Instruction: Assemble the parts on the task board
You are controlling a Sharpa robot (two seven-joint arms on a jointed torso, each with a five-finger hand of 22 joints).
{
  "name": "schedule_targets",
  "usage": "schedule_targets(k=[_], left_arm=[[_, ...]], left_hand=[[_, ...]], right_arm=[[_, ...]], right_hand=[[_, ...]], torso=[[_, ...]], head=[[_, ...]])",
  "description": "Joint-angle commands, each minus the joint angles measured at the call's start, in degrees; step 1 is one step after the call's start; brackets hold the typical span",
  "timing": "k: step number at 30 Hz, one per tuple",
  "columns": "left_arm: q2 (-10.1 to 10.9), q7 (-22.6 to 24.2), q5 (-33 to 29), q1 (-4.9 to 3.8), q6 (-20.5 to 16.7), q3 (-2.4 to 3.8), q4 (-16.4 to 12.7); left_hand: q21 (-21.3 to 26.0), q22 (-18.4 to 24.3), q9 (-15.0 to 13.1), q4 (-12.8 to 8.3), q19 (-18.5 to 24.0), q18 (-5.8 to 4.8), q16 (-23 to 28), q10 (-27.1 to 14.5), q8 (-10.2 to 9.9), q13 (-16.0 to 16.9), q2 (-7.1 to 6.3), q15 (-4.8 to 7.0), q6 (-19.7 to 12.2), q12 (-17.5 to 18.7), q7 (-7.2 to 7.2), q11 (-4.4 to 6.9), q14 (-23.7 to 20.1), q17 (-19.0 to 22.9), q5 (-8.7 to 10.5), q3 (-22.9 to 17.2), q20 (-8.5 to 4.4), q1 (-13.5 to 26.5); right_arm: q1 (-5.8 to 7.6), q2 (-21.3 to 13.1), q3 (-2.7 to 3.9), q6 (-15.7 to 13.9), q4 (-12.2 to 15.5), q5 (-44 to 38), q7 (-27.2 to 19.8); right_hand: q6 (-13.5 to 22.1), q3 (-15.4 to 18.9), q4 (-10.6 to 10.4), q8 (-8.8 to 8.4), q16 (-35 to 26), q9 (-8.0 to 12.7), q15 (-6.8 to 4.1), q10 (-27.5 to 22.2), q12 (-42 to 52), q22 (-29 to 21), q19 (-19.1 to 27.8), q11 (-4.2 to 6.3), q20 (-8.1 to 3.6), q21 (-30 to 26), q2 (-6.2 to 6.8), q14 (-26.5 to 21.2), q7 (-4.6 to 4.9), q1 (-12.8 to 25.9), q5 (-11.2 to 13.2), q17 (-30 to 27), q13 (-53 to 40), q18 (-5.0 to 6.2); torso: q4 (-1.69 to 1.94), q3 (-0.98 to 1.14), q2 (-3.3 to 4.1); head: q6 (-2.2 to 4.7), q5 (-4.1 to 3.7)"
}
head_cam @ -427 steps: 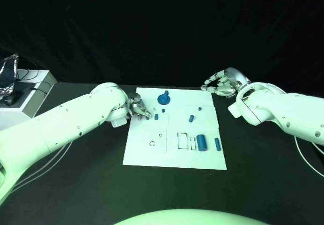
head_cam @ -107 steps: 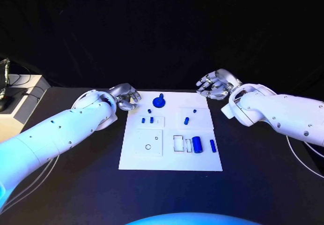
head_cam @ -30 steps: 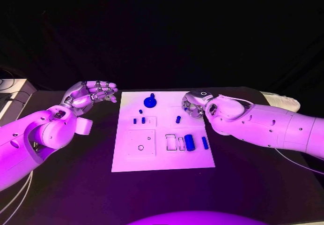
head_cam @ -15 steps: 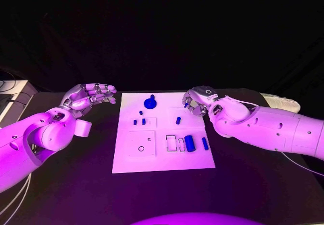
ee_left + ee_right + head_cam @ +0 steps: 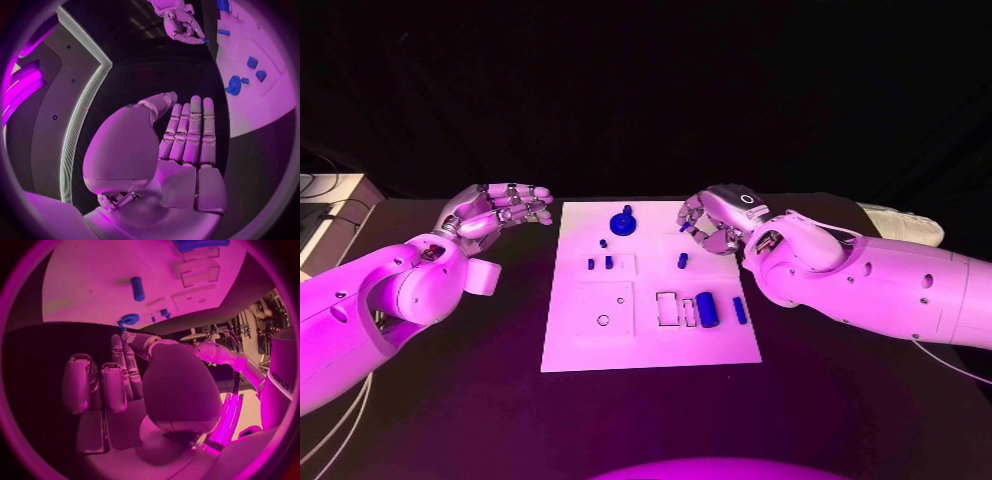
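my right hand (image 5: 714,224) over the white board's (image 5: 646,340) far right edge, pinching a small blue part (image 5: 685,227) in its fingertips. my left hand (image 5: 492,210) off the board's left, over the table (image 5: 444,400), fingers loosely curled, holding nothing.

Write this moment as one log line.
Left hand: empty, left of white flat task board | Right hand: pinching small blue pin over board's far right part | Step: pin not yet placed

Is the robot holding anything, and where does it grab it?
Yes: the right hand pinches a small blue part in its fingertips, one end poking out. The left hand holds nothing.
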State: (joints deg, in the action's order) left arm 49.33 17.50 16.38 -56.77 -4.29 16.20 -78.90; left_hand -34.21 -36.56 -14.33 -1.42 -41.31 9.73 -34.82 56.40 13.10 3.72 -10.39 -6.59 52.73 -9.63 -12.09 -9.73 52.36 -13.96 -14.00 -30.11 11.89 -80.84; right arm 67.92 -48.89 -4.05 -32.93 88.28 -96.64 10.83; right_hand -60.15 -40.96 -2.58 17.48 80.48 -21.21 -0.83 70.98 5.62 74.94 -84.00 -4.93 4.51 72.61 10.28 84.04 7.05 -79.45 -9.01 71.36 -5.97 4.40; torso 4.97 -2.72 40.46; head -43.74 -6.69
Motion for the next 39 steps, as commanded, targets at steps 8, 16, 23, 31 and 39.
schedule_targets(k=[8, 16, 23, 31, 39], left_arm=[[-1.05, 1.13, -0.76, 0.02, -2.13, 0.03, -0.75], [-1.5, 1.32, -0.83, 0.01, -3.68, 0.02, -1.54], [-1.75, 1.41, -0.85, 0.01, -4.46, 0.02, -2.21], [-1.83, 1.53, -0.85, 0.01, -4.64, 0.02, -2.6], [-1.76, 1.52, -0.86, 0.01, -4.63, 0.02, -2.74]], left_hand=[[1.66, 0.91, 0.22, -0.04, 0.87, -0.41, 0.52, -0.17, 0.45, 0.09, -0.06, -0.4, 0.17, -0.57, -0.38, -0.06, -1.59, -0.04, -0.3, -0.44, 0.36, 0.76], [2.54, 1.45, 0.33, 0.17, 1.0, -0.35, 0.71, -0.17, 0.53, 0.08, -0.18, -0.59, 0.06, -0.71, -0.41, -0.12, -2.24, -0.01, -0.28, -0.52, 0.65, 1.06], [3.19, 1.88, 0.43, 0.31, 1.0, -0.27, 0.84, -0.28, 0.55, 0.06, -0.31, -0.7, -0.1, -0.75, -0.46, -0.18, -2.66, 0.01, -0.28, -0.57, 0.85, 1.24], [5.52, 3.44, 0.82, 0.5, 0.94, -0.01, 1.51, -0.97, 0.42, 0.06, -0.51, -1.18, -1.11, -0.88, -0.82, -0.51, -4.19, 0.27, -0.35, -0.91, 1.55, 1.26], [6.83, 4.37, 0.9, 0.66, 0.72, 0.17, 2.32, -1.03, 0.66, 0.08, -0.59, -1.38, -1.21, -1.15, -0.8, -0.54, -4.96, 0.66, -0.35, -1.08, 1.92, 1.34]], right_arm=[[-1.67, 3.85, -0.98, 5.74, 4.73, -3.35, 0.83], [-3.36, 8.04, -1.71, 10.38, 4.16, -6.85, 2.77], [-4.51, 10.69, -1.95, 11.93, 2.83, -7.84, 3.1], [-5.03, 12.06, -2.01, 13.84, 2.11, -8.52, 3.42], [-5.22, 12.57, -2.02, 13.85, 1.6, -9.15, 3.67]], right_hand=[[-0.43, -0.49, 0.02, 0.31, 0.09, -0.12, -0.41, 1.89, -0.08, 5.85, -1.63, 1.56, -0.2, 0.11, 0.01, 2.38, 0.19, 0.51, -0.23, -0.17, -0.01, -0.99], [-0.38, -0.54, 0.03, 0.3, -0.04, -0.16, -0.42, 1.87, -0.16, 5.63, -1.53, 1.54, -0.21, -0.31, -0.02, 2.33, 0.21, 0.58, -0.28, -0.45, 0.01, -0.91], [-0.33, -0.59, 0.05, 0.28, -0.1, -0.19, -0.42, 1.84, -0.23, 5.6, -1.51, 1.53, -0.22, -0.38, -0.04, 2.31, 0.23, 0.62, -0.31, -0.59, 0.04, -0.89], [-0.3, -0.61, 0.07, 0.28, -0.13, -0.21, -0.42, 1.82, -0.26, 5.57, -1.49, 1.52, -0.23, -0.44, -0.05, 2.3, 0.24, 0.62, -0.32, -0.67, 0.05, -0.88], [-0.27, -0.65, 0.1, 0.27, -0.17, -0.24, -0.41, 1.82, -0.31, 5.53, -1.47, 1.51, -0.23, -0.54, -0.08, 2.28, 0.26, 0.64, -0.35, -0.77, 0.06, -0.86]], torso=[[0.14, -0.22, -0.23], [0.17, -0.3, -0.2], [0.17, -0.26, -0.1], [0.11, -0.25, -0.04], [0.1, -0.14, 0.01]], head=[[-0.67, 2.25], [-0.82, 3.82], [-1.16, 4.76], [-1.74, 5.68], [-2.12, 6.14]])
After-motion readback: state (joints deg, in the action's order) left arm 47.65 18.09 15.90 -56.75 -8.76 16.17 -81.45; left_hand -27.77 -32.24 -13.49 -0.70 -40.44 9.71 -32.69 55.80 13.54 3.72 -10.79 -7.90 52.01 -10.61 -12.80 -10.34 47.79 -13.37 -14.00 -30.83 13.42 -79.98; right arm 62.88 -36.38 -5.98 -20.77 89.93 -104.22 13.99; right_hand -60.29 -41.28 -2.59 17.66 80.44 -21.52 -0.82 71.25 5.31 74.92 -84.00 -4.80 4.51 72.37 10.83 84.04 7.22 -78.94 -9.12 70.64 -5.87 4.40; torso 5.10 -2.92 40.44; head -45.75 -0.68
